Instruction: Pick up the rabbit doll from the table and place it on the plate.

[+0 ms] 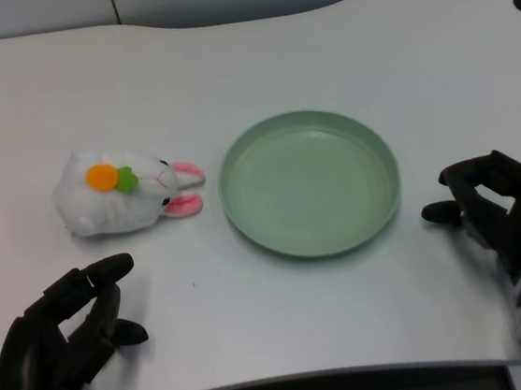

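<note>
Left hand (56,345) empty — near rabbit doll (123,190).

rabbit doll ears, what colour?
Pink, on a white rabbit doll lying left of the green plate; the head view shows it.

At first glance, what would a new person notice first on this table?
Likely the green plate at the table's centre, with nothing in it. Just to its left lies the white rabbit doll, with an orange and green carrot on it and pink ears pointing toward the plate. The black left hand waits below the doll, holding nothing.
</note>
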Available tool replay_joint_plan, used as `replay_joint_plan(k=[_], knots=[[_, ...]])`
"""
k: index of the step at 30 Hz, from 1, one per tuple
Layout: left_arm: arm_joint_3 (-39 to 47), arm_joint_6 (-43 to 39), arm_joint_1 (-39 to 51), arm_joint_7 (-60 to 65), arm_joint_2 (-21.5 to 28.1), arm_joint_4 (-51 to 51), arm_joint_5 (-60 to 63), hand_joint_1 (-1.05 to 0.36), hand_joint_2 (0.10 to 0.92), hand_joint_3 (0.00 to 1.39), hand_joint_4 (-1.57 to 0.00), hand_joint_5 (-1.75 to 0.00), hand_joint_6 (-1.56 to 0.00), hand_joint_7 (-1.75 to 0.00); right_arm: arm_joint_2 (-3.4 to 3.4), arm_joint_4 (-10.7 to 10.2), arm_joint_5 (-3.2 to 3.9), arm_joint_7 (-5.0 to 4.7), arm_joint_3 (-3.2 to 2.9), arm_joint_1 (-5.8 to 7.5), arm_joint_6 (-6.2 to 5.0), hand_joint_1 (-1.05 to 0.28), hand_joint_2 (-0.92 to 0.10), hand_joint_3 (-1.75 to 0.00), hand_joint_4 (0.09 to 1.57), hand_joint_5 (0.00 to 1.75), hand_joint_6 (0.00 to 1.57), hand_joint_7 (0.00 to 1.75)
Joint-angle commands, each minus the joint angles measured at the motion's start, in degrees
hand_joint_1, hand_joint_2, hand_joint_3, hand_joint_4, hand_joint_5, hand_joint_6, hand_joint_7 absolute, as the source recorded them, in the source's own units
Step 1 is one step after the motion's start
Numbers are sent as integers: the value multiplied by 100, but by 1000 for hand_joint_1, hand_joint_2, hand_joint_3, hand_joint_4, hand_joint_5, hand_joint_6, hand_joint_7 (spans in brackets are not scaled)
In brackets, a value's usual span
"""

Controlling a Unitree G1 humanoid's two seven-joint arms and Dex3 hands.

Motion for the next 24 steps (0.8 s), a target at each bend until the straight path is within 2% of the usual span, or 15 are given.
replay_joint_plan(k=[1, 5, 8, 14, 21, 24], knots=[[5, 41, 7, 40, -9, 27, 30, -584, 921, 492, -497, -1483, -615, -419, 6, -64, 54, 8, -4, 42, 51, -754, -921, -160, 854, 902, 799, 1221], [7, 93, 8, 59, -12, -6, 10, -578, 921, 496, -501, -1482, -613, -418, 5, -36, 33, -25, -4, 29, 52, -748, -921, -166, 856, 903, 793, 1221], [-3, 57, 4, 54, -3, 14, 28, -578, 921, 497, -501, -1482, -607, -414, 14, -15, 58, 0, -16, 26, 21, -748, -921, -162, 848, 898, 792, 1224], [-10, 29, 13, 10, -3, 8, 9, -559, 921, 520, -502, -1487, -614, -418, 3, -13, 47, 8, -11, 30, 16, -755, -921, -158, 843, 894, 793, 1226], [11, 36, -41, 21, 9, 91, 11, -568, 921, 510, -499, -1488, -614, -420, 31, -47, 34, -22, 4, 36, 28, -763, -921, -158, 855, 900, 795, 1226], [44, 49, -28, 2, -15, 26, -63, -573, 921, 504, -493, -1489, -605, -416, 46, -37, 13, -52, 14, 38, -5, -757, -921, -159, 851, 898, 790, 1222]])
